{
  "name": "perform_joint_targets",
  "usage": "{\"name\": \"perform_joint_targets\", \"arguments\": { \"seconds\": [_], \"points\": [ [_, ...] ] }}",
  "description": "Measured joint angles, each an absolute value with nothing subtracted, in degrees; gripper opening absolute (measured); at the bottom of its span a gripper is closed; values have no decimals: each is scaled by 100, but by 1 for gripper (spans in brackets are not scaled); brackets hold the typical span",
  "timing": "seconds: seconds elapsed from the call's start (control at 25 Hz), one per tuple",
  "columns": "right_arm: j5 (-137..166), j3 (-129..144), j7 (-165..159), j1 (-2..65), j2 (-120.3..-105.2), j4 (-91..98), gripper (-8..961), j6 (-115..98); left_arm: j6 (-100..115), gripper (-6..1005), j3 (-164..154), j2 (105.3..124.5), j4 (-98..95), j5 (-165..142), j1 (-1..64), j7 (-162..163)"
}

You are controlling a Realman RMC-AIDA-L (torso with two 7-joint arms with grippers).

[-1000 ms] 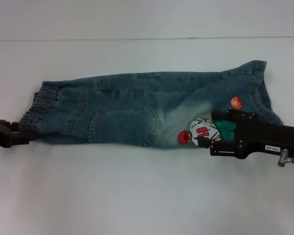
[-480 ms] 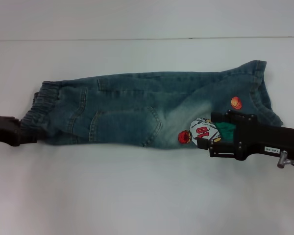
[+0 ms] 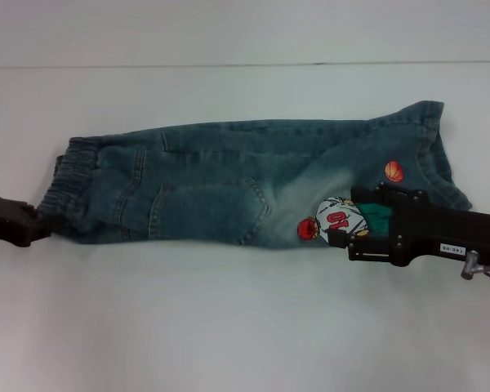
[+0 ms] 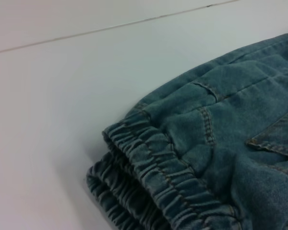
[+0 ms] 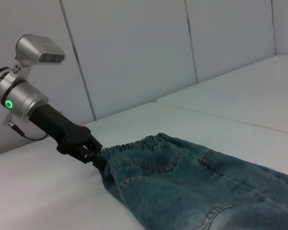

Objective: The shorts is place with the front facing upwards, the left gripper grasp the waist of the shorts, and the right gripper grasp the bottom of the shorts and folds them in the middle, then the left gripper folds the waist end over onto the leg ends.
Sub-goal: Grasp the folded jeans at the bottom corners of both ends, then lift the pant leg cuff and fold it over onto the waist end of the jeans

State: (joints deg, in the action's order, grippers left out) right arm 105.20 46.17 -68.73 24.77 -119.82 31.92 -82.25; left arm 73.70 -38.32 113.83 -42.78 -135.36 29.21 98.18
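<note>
The blue denim shorts (image 3: 229, 180) lie folded lengthwise on the white table, with a back pocket and the cartoon basketball print (image 3: 335, 219) facing up. The puckered waist (image 3: 69, 175) is at the left and also shows in the left wrist view (image 4: 153, 191). The leg ends (image 3: 437, 151) are at the right. My left gripper (image 3: 51, 222) is closing on the near corner of the waist, which the right wrist view confirms (image 5: 98, 157). My right gripper (image 3: 358, 222) is over the print near the leg end. Its jaws stand apart, with nothing visibly held.
A white table (image 3: 229, 327) carries the shorts, and a seam line (image 3: 229, 64) runs across its far side. White wall panels (image 5: 134, 48) stand behind the left arm in the right wrist view.
My left gripper has drawn back slightly to the left, and the waist corner has shifted a little with it. The right gripper has stayed put.
</note>
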Motion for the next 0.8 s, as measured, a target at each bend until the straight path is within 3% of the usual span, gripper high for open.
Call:
{"name": "perform_joint_targets", "arguments": {
  "seconds": [0.36, 0.6, 0.8],
  "points": [
    [10391, 4605, -6806, 2486, -12003, 3051, 878, -8201, 7468, 62, -3832, 11406, -4296, -13535, 3036, 9935],
    [9848, 4624, -6411, 2495, -12008, 2621, 859, -8032, 8171, 43, -3799, 11401, -4606, -13492, 3212, 10404],
    [9262, 4646, -5642, 2633, -12027, 1871, 843, -7739, 8920, 37, -3786, 11620, -5567, -13453, 3310, 10955]
  ]
}}
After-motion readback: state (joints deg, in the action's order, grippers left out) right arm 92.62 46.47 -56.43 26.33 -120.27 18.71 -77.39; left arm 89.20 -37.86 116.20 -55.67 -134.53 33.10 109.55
